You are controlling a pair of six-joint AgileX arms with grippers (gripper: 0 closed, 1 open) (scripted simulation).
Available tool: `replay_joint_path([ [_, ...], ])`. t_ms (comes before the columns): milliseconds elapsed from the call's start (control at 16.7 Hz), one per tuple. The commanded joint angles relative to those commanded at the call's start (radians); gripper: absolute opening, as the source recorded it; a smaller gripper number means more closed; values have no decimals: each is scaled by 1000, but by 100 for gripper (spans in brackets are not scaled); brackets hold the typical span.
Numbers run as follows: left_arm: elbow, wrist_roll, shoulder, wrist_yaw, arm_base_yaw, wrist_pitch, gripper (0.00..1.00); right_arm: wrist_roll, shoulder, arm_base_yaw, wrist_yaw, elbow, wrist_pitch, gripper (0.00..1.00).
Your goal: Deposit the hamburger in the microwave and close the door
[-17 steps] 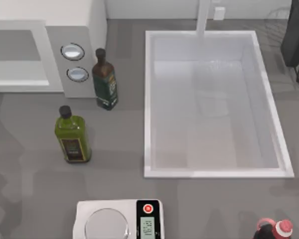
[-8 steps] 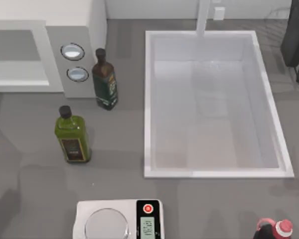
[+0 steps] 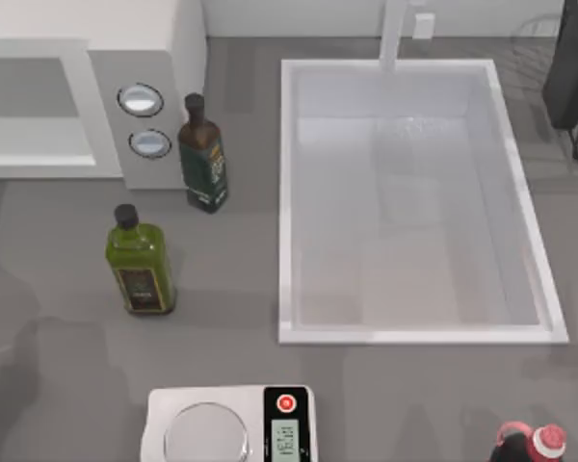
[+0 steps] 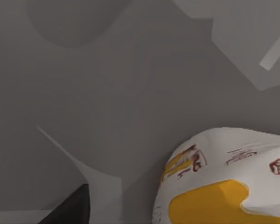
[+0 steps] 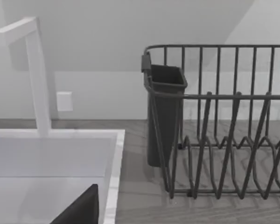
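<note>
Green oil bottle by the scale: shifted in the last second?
No. The green oil bottle sits at the same spot relative to the sink and the scale.

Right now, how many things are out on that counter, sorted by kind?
Bottles: 3, namely the dark green bottle, the olive bottle and the red bottle
Kitchen scale: 1
Microwave: 1
Sink basin: 1
Faucet: 1
Dish rack: 1
Hamburger: 1
Total: 9
</note>
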Motion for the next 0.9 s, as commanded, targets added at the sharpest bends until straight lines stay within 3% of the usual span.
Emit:
replay_joint_path([
  [60,0,0,0,0,0,0,100,0,0,0,0,0,0,100],
  [840,0,0,0,0,0,0,2,0,0,0,0,0,0,100],
  [900,0,0,0,0,0,0,0,0,0,0,0,0,0,100],
])
